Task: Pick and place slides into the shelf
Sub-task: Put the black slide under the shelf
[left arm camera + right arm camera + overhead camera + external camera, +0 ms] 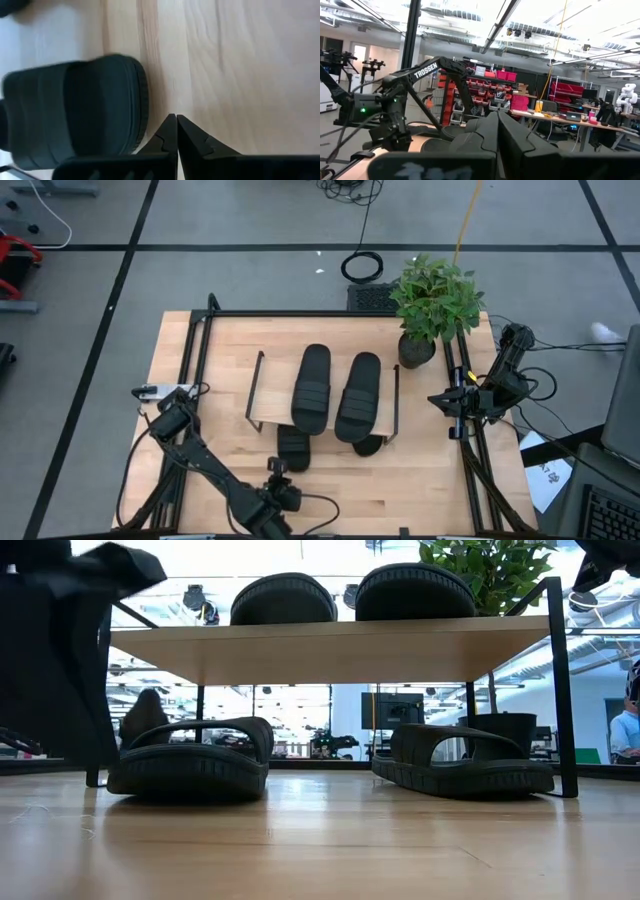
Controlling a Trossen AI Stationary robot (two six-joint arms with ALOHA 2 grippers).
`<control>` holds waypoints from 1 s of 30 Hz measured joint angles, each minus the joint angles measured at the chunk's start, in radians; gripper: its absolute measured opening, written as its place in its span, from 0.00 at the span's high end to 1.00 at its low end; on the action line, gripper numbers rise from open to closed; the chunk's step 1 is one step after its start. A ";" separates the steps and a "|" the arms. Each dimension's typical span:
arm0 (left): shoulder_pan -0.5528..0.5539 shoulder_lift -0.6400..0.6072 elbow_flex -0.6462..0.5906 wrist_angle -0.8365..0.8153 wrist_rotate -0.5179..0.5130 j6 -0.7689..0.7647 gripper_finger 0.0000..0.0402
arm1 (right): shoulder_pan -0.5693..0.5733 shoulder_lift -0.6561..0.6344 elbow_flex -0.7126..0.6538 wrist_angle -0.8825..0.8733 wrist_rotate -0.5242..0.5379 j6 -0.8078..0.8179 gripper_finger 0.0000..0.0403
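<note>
Two black slides (312,388) (358,396) lie side by side on the shelf's wooden top board (270,395). Two more slides (190,755) (465,760) rest sole-down on the table under the board (330,650), their near ends sticking out (293,448) (368,445). My left gripper (277,469) is shut at the table's near side, slanting down. Its tips (176,120) hover over bare wood just beside the left lower slide's rounded end (75,110), holding nothing. My right gripper (436,399) is shut (497,117), raised at the table's right edge.
A potted plant (432,305) stands at the shelf's far right corner. Black rails (195,360) frame the tabletop. Bare wood (400,490) stretches between the shelf and the table's near edge. Thin black wire legs (560,690) carry the shelf.
</note>
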 joint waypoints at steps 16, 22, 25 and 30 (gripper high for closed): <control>0.048 0.000 -0.094 0.056 0.016 -0.014 1.00 | 0.000 0.000 0.000 0.000 0.000 0.002 1.00; 0.048 0.000 -0.110 0.064 -0.007 0.008 1.00 | 0.000 0.000 0.000 0.000 0.000 -0.001 1.00; 0.048 0.000 -0.110 0.064 -0.007 0.015 0.99 | 0.000 0.000 0.000 0.000 0.000 -0.001 1.00; 0.048 0.000 -0.110 0.064 -0.008 0.015 0.99 | 0.000 0.000 0.000 0.000 0.000 -0.002 1.00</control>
